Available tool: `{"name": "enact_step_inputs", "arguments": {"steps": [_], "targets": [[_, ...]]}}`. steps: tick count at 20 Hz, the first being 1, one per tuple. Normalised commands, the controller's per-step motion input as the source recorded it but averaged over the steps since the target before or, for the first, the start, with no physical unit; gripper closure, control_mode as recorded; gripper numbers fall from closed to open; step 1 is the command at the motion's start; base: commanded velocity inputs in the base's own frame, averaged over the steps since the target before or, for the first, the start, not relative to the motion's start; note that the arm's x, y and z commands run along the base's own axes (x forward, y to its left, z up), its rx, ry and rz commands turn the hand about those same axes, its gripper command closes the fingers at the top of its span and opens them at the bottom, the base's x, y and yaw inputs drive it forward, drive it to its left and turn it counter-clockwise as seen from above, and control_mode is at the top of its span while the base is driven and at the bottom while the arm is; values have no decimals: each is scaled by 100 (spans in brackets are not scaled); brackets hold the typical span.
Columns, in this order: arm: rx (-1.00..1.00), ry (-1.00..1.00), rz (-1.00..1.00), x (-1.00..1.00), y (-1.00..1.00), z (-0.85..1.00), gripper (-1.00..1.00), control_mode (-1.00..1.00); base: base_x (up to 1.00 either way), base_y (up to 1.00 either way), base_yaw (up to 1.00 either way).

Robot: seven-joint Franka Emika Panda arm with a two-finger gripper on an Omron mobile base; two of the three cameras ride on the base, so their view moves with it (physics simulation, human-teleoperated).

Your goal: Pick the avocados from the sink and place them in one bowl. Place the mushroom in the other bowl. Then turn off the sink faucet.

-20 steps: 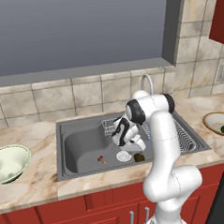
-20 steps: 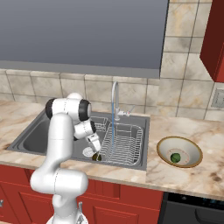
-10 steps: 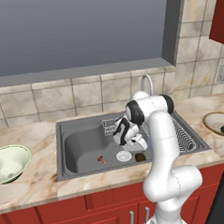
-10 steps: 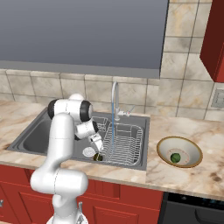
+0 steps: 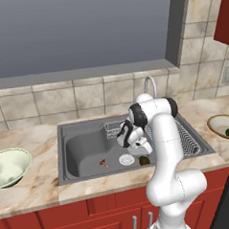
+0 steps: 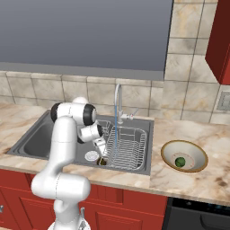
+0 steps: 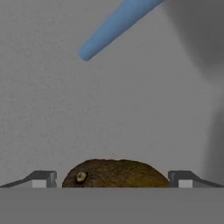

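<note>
Hand view: claw now lower in sink, jaws wide apart either side of dark avocado, nothing gripped; closing looks next.

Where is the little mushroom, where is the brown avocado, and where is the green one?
mushroom (image 5: 103, 162): left base view, on its reddish cap, on the sink floor.
brown avocado (image 7: 114, 173): hand view, on its dark skin between the fingertips.
green avocado (image 6: 180, 161): right base view, on its top, inside the tan bowl.

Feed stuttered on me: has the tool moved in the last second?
Yes. The tool has come down toward the dark avocado beside the white drain and now straddles it, jaws open.
</note>
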Motion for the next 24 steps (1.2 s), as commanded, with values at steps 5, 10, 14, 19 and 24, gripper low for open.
{"name": "enact_step_inputs", "arguments": {"steps": [5, 10, 14, 19, 24], "targets": [[-5, 0, -19, -18, 58, -18, -100, -100, 0, 0, 0], [-5, 0, -20, -30, 61, -15, -100, -100, 0, 0, 0], [-3, 0, -16, -42, 13, -22, -100, -100, 0, 0, 0], [-2, 0, -13, -43, -1, -27, -100, -100, 0, 0, 0], [0, 0, -11, -42, -17, -20, -100, -100, 0, 0, 0]]}}
